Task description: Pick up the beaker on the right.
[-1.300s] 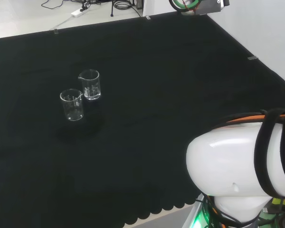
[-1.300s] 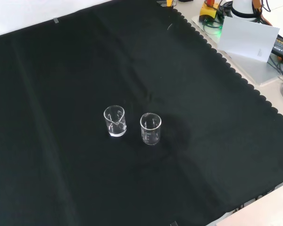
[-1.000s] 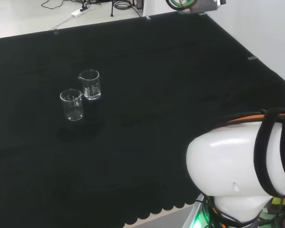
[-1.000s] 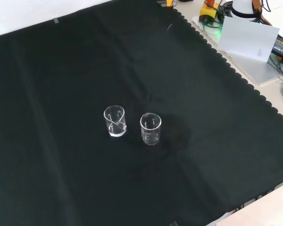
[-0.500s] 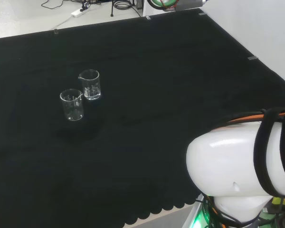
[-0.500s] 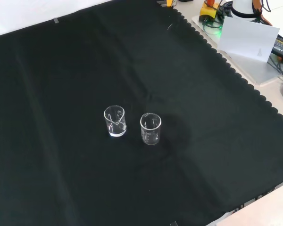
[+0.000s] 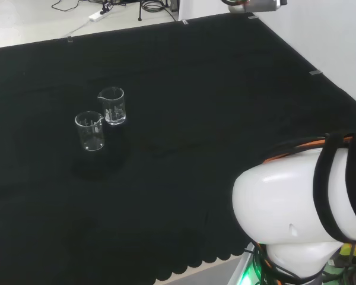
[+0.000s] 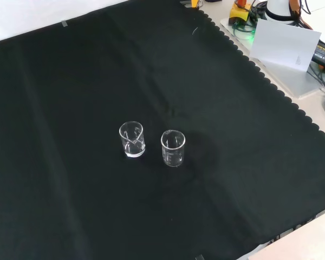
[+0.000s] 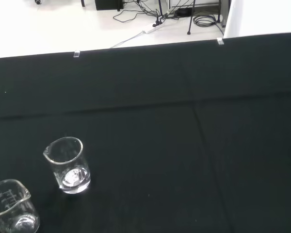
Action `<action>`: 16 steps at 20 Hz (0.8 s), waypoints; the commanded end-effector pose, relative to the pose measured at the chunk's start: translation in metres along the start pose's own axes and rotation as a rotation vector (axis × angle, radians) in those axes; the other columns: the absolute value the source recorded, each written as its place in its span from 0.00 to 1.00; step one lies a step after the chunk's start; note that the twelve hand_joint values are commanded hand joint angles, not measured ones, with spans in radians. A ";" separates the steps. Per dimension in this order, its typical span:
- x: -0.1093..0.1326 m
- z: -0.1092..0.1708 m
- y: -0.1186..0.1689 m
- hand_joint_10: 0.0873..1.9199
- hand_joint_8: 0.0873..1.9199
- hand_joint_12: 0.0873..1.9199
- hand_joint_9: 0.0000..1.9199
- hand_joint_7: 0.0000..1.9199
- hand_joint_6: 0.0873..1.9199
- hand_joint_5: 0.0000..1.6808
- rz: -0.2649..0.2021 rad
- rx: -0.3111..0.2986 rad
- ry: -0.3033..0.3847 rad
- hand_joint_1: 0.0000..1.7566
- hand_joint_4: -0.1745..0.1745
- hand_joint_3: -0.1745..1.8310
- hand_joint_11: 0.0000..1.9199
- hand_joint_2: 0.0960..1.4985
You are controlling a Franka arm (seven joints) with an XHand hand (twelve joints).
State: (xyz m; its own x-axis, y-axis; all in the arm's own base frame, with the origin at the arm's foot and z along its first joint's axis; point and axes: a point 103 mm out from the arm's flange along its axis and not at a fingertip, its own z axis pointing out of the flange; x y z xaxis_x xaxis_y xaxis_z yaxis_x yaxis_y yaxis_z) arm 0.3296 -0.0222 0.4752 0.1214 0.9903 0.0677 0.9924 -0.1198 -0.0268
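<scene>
Black cloth (image 8: 70,81) covers most of the bench, and two small clear glass beakers stand on it, close together but not touching. From the head view, the right beaker (image 7: 112,105) stands a bit farther back, and the other beaker (image 7: 90,130) stands just to its left and nearer. From the front view they stand side by side near the middle of the cloth. Both are upright. I cannot tell how the hand is set. The big white arm link (image 7: 296,214) is at the lower right of the head view.
</scene>
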 end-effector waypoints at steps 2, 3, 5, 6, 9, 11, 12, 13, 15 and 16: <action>-0.039 0.041 0.054 0.27 0.18 0.42 0.07 0.08 0.00 0.14 -0.031 0.000 0.086 0.15 0.48 0.19 0.00 0.79; -0.044 0.048 0.062 0.27 0.18 0.42 0.07 0.08 0.00 0.14 -0.034 -0.007 0.098 0.16 0.48 0.19 0.00 0.79; -0.045 0.062 0.080 0.27 0.18 0.43 0.08 0.08 0.00 0.14 -0.057 -0.021 0.116 0.16 0.48 0.19 0.00 0.79; -0.044 0.070 0.090 0.27 0.18 0.43 0.08 0.08 0.00 0.14 -0.065 -0.020 0.124 0.17 0.48 0.18 0.00 0.78; -0.041 0.091 0.117 0.28 0.19 0.45 0.09 0.08 0.00 0.15 -0.084 -0.011 0.126 0.19 0.47 0.18 0.00 0.77; -0.036 0.105 0.130 0.28 0.19 0.46 0.10 0.09 0.00 0.15 -0.093 -0.002 0.134 0.20 0.47 0.18 0.00 0.77; -0.032 0.112 0.136 0.28 0.19 0.46 0.10 0.09 0.00 0.15 -0.092 0.000 0.137 0.20 0.47 0.18 0.00 0.76; -0.029 0.120 0.141 0.28 0.19 0.46 0.10 0.09 0.00 0.15 -0.093 0.006 0.143 0.21 0.47 0.18 0.00 0.76; -0.026 0.137 0.152 0.29 0.20 0.47 0.11 0.09 0.00 0.16 -0.093 0.034 0.169 0.22 0.46 0.18 0.00 0.75; -0.024 0.145 0.157 0.29 0.20 0.47 0.11 0.09 0.00 0.16 -0.097 0.047 0.181 0.23 0.46 0.17 0.00 0.74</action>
State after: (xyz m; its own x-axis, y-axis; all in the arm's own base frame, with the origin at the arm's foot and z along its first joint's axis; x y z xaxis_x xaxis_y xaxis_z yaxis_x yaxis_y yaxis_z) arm 0.4288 -0.0599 0.3708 0.0612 0.9811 0.1835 0.9965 -0.0497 -0.0665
